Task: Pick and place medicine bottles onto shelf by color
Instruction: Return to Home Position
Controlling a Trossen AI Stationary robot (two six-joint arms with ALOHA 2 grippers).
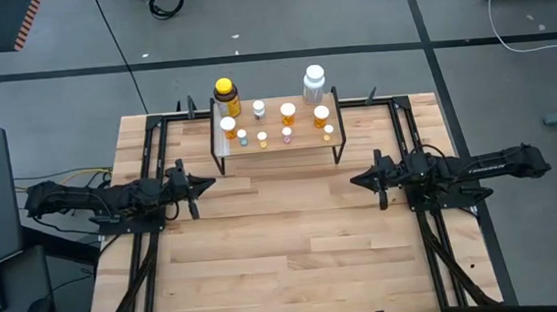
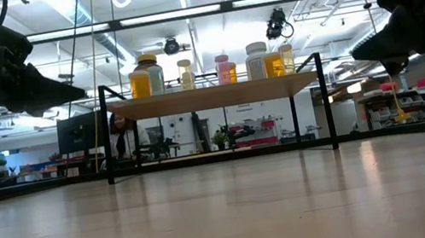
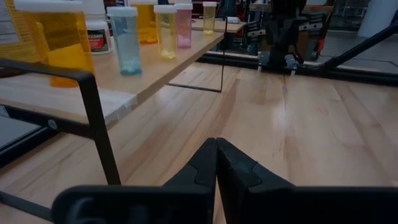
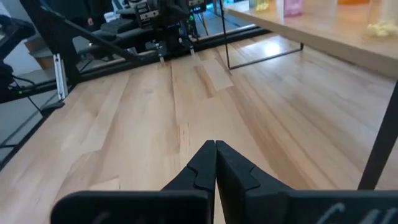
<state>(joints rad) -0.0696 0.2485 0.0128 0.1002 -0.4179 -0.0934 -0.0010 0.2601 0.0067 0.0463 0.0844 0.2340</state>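
The medicine bottles (image 1: pixel 287 114) all stand upright on the shelf (image 1: pixel 307 140), at the far side of the wooden tabletop (image 1: pixel 285 244), midway between its two sides. The rest of the tabletop in front of the shelf carries no bottle.

The left arm (image 1: pixel 95 200) lies low along the table's left edge and the right arm (image 1: pixel 476 170) along its right edge, each pointing inward, its gripper tip close to a front corner of the shelf. The left gripper (image 3: pixel 216 142) is clenched, its two fingers pressed together with nothing between them. The right gripper (image 4: pixel 215 143) is likewise clenched on nothing.

At the shelf's far left corner stands the big yellow bottle (image 1: pixel 226 96), and toward its far right the big white bottle (image 1: pixel 314 83). Between them are a small white bottle (image 1: pixel 259 109) and an orange white-capped vial (image 1: pixel 287 114); a second orange vial (image 1: pixel 321 117) stands at the right and a third (image 1: pixel 228 128) at the left.

Along the shelf's front edge runs a row of tiny vials, which the left wrist view shows as a teal vial (image 3: pixel 126 40), a yellow vial (image 3: pixel 165 31) and a pink vial (image 3: pixel 183 25) side by side, with one more pale vial (image 3: pixel 210 17) beyond them.
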